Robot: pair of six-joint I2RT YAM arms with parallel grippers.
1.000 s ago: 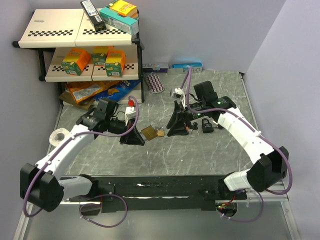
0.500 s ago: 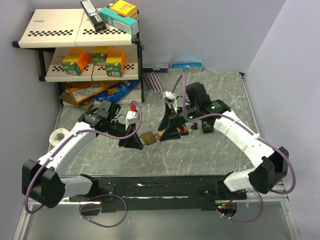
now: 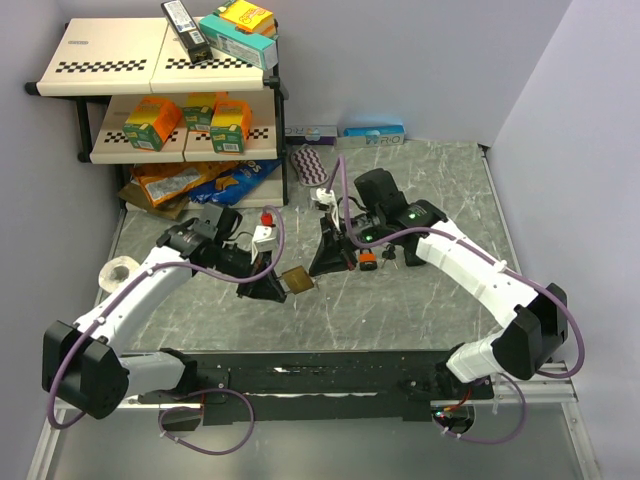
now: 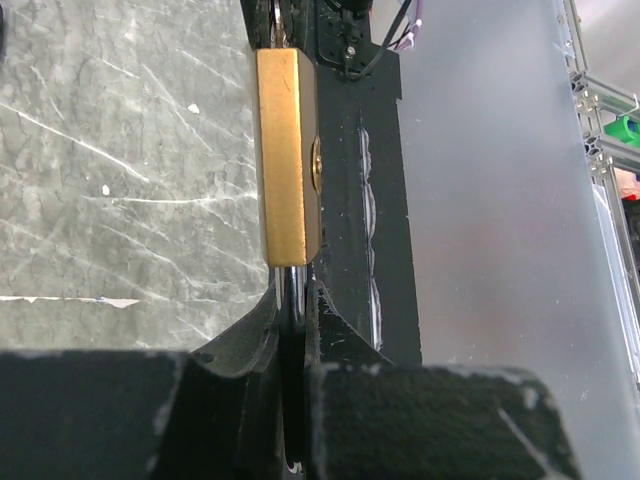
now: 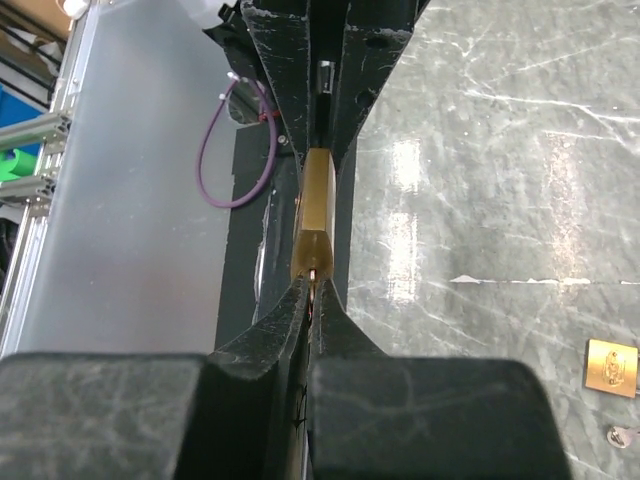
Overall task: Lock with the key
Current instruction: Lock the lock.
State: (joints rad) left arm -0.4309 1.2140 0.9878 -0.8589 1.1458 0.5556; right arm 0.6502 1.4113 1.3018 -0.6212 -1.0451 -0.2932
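A brass padlock (image 3: 297, 280) hangs above the table between the two arms. My left gripper (image 3: 270, 288) is shut on its steel shackle (image 4: 290, 330), and the brass body (image 4: 288, 160) sticks out past the fingertips. My right gripper (image 3: 322, 265) meets the padlock from the opposite side. In the right wrist view the right gripper (image 5: 318, 285) is shut on the key (image 5: 316, 276). Only a thin sliver of the key shows, at the padlock's (image 5: 318, 215) keyhole end. The rest of it is hidden between the fingers.
A second small brass padlock (image 5: 611, 365) lies on the marble table beside a loose key (image 5: 622, 433). A three-tier shelf (image 3: 110, 60) with boxes stands at the back left, with snack bags (image 3: 190, 180) on its lowest tier. A tape roll (image 3: 118, 272) sits at the left and a patterned pouch (image 3: 308, 165) behind the arms.
My right gripper has moved left to the padlock and gone from open to shut on the key. The left gripper has kept its hold and shifted only slightly.
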